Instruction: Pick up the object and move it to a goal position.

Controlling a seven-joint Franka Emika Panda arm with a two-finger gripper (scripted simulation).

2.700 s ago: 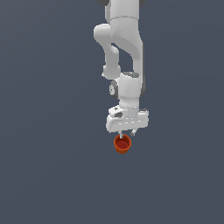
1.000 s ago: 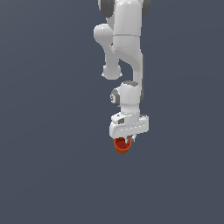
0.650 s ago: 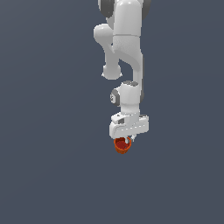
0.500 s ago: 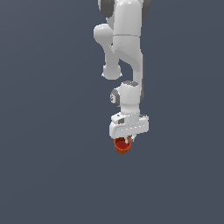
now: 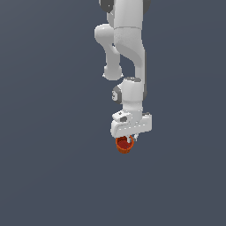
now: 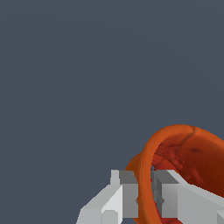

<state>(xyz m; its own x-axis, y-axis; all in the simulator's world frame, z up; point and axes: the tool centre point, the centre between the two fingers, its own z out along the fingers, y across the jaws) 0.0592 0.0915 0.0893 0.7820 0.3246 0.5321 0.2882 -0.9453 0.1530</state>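
The object is a small orange-red cup (image 5: 125, 146) with a darker red inside. It hangs right under the white hand of my arm in the exterior view. My gripper (image 5: 128, 140) is shut on the cup's rim. In the wrist view the cup (image 6: 192, 151) is close and tilted, its opening facing the camera. My gripper (image 6: 145, 194) pinches the cup's wall, with one finger (image 6: 127, 192) outside it and the other finger (image 6: 168, 188) inside it. The exterior view does not show whether the cup touches the ground.
Plain dark grey-blue ground fills both views around the arm (image 5: 128, 53). No other object, container or goal marker shows.
Over the last second the white hand and the cup have moved up slightly. Compared with 2.7 s ago, the white hand sits lower in the exterior view and closer over the cup.
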